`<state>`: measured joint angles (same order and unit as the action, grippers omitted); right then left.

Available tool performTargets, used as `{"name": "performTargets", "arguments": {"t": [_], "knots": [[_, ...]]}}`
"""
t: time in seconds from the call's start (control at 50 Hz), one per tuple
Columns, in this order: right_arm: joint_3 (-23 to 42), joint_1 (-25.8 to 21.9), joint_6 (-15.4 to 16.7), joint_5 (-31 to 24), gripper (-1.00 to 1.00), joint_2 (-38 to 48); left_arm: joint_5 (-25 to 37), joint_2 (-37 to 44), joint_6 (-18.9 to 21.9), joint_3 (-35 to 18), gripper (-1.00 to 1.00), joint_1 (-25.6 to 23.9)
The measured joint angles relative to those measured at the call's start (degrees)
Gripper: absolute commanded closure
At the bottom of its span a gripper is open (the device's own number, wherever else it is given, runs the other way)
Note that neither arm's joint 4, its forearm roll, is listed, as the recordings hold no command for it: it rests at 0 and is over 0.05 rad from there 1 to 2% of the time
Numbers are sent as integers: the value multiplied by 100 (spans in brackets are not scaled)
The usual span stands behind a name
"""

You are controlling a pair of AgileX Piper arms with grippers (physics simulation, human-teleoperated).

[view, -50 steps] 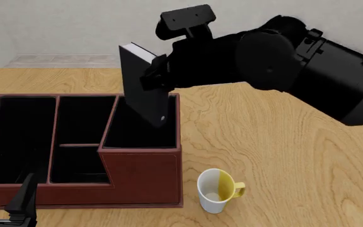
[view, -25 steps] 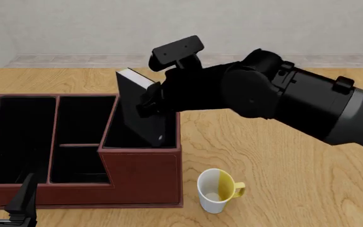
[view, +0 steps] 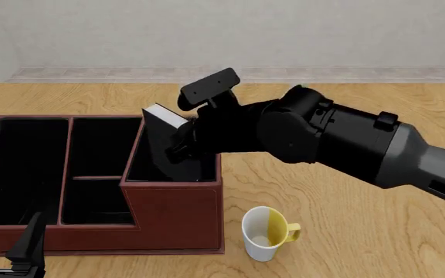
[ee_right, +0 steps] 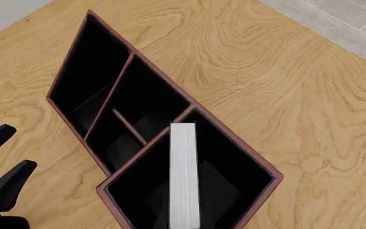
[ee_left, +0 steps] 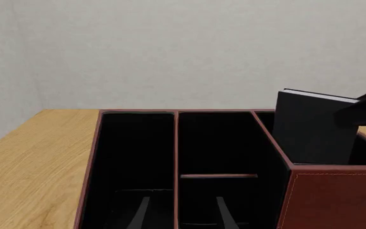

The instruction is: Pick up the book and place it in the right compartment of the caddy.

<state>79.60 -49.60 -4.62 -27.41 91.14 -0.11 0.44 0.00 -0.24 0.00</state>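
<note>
1. Two arms are in view, and only the right gripper (view: 182, 141) is engaged: it is clamped on the book (view: 163, 141) from the right face, the fingers largely hidden against the black cover.

2. Location of the book: its lower part is already inside the right compartment (view: 207, 168) of the caddy (view: 178, 217), its upper part with the white page edges standing above the rim. Whether its bottom edge touches the floor cannot be told from any view.

3. Governing relation: the book's long axis stands roughly upright, leaning a little (top toward the left and far side in the front view). The right wrist view shows the white page edge (ee_right: 184, 176) running across the middle of the compartment, with black floor open on both sides.

4. Edges and room: the slanted divider lies just beside the book on the left; the compartment's right wall (view: 218, 152) is near the gripper. In my judgement the divider is the tighter margin, since the book is close to it.

5. The left gripper (view: 14, 249) hangs low at the caddy's near left corner, fingers apart, holding nothing, well apart from the book. The right arm is plainly the nearer.

6. A white mug (view: 263, 233) with a yellow handle stands on the table (view: 346, 231) near the caddy's near right corner, clear of the descent path.

7. Assessment: placement is nearly done; what remains is settling and release.
</note>
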Motion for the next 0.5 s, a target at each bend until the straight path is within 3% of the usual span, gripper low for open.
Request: {"name": "performTargets", "arguments": {"t": [0.5], "knots": [[-271,19,-38,267,100,115,0,0,0,0,-100,0]]}}
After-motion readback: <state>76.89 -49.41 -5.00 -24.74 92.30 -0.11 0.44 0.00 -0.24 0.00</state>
